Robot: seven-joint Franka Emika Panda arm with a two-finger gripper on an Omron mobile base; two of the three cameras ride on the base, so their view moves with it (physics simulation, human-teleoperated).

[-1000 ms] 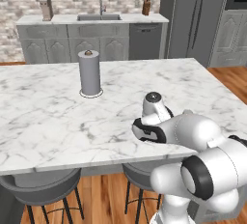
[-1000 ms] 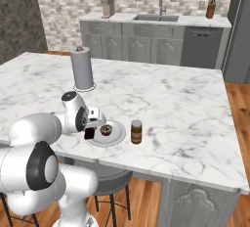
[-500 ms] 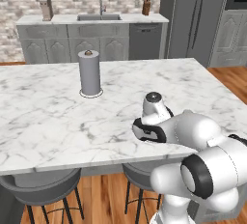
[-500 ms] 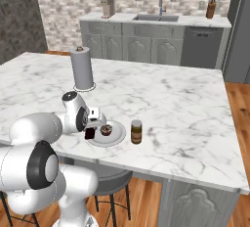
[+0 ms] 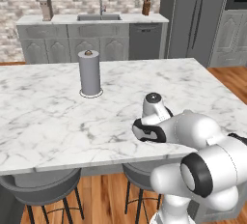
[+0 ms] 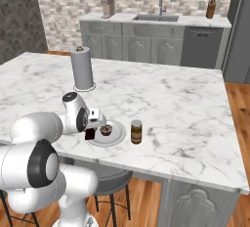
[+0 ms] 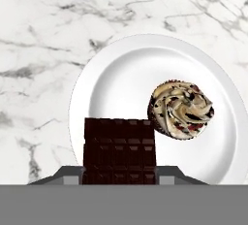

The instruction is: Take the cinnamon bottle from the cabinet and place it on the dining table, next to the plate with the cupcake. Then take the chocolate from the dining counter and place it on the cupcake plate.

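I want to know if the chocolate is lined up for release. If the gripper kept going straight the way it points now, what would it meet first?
Probably the white plate: the gripper, shut on the chocolate, points down at its bare part beside the cupcake. How far above it is unclear.

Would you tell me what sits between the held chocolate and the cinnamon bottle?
The cupcake sits between the chocolate and the cinnamon bottle, on the plate, as the right base view shows.

Both base cameras are looking forward and down across the marble dining counter toward the back wall, sharing the paper towel roll. The hand camera is hovering close, facing straight down over the white plate near the counter's front edge.
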